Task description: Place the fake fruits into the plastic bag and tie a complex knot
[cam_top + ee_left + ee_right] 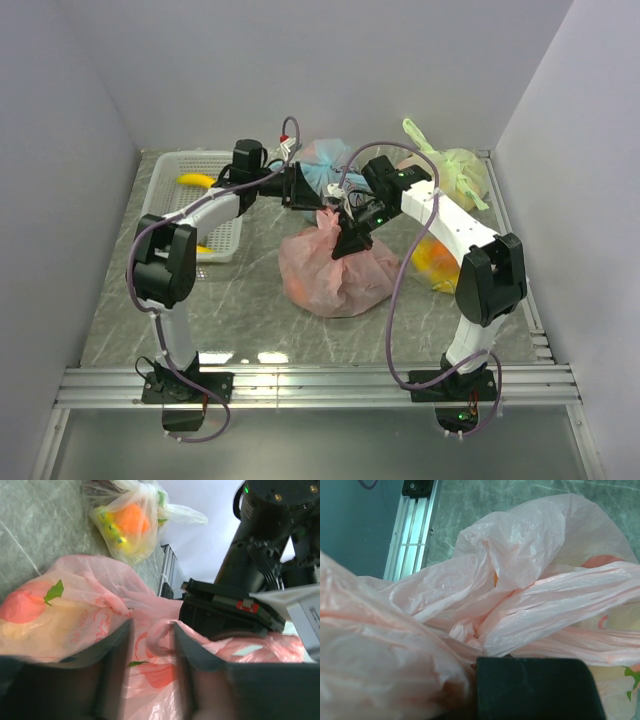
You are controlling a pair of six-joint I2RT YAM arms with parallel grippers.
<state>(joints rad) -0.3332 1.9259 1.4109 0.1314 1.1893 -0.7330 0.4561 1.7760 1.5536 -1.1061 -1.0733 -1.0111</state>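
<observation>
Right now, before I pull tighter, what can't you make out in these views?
Contents of the pink bag: every view, only tinted shapes through plastic.
Whether the handles are knotted: right wrist view, overlapping folds.
Right end effector fingertips: top and right wrist views, buried in plastic.

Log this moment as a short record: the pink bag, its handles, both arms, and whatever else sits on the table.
pink bag: bulging, mid-table, between the two arms
handles: bunched and crossed at the bag's top; no finished knot evident
left gripper: jaws apart, pink plastic running between them
right gripper: jaws shut on the bag's gathered top
basket: far left, a banana lying in it
other bags: blue bag behind; green bag far right; clear bag holding orange and yellow fruit
</observation>
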